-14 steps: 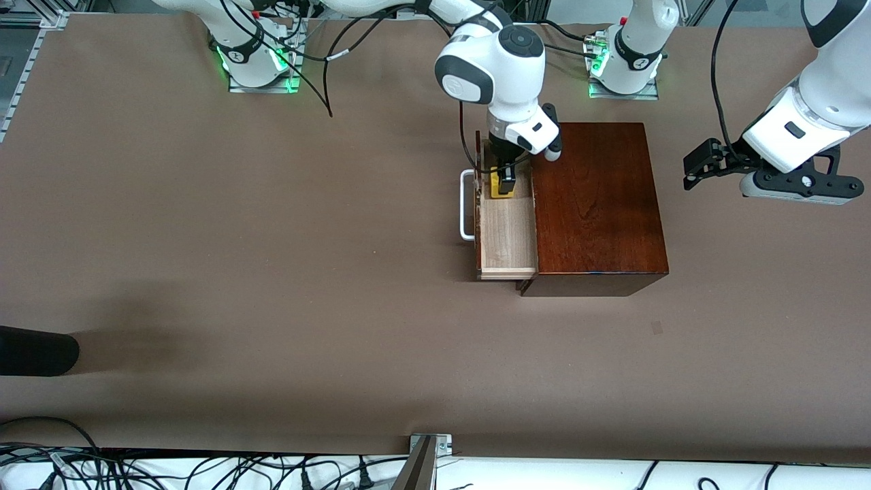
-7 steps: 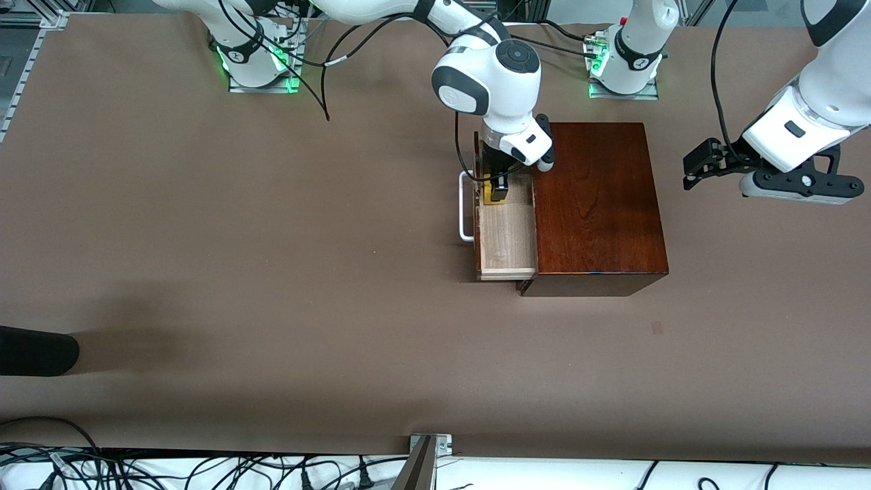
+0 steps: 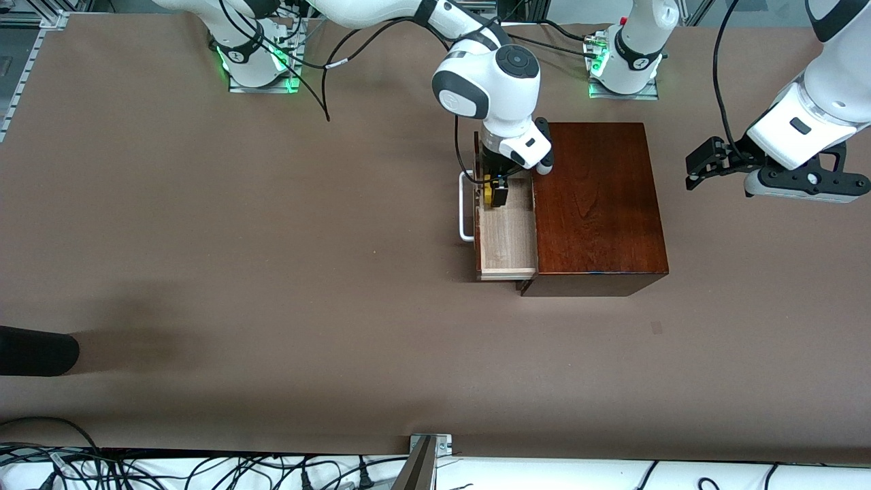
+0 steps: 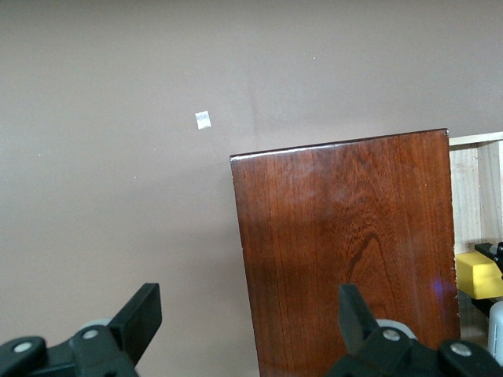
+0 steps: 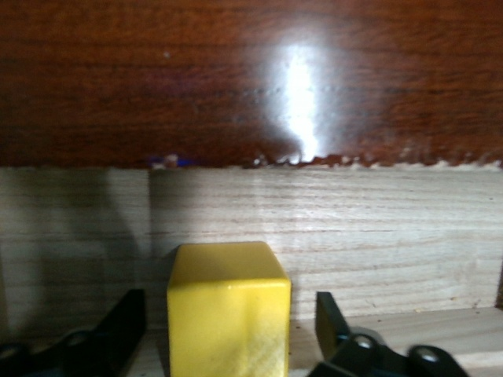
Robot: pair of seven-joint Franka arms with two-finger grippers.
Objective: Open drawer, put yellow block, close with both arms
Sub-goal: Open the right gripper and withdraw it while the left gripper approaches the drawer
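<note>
Taking the front view as a clock face, a glossy mahogany-coloured box sits on the brown matte table, at about two o'clock from the table's middle. Its top is smooth, shows wood grain and reflects the light. The drawer, a pale raw-wood tray with a dark front and a white bar handle, is pulled out of the box toward nine o'clock.

A small pale speck lies on the table at about five o'clock from the box. A dark rounded object juts in at the table's eight o'clock edge.

The yellow block, a small bright cube with crisp edges, rests on the drawer floor at the drawer's twelve o'clock end. It is close to the inner wall of the dark front.

The right arm bends steeply down over that end, and its wrist covers part of the drawer. The right gripper is inside the drawer. In the right wrist view its fingers stand apart on either side of the block, with a gap at each side, so nothing is clamped.

The left arm waits at three o'clock from the box, above bare table. The left gripper points toward the box, fingers spread wide and holding nothing.
</note>
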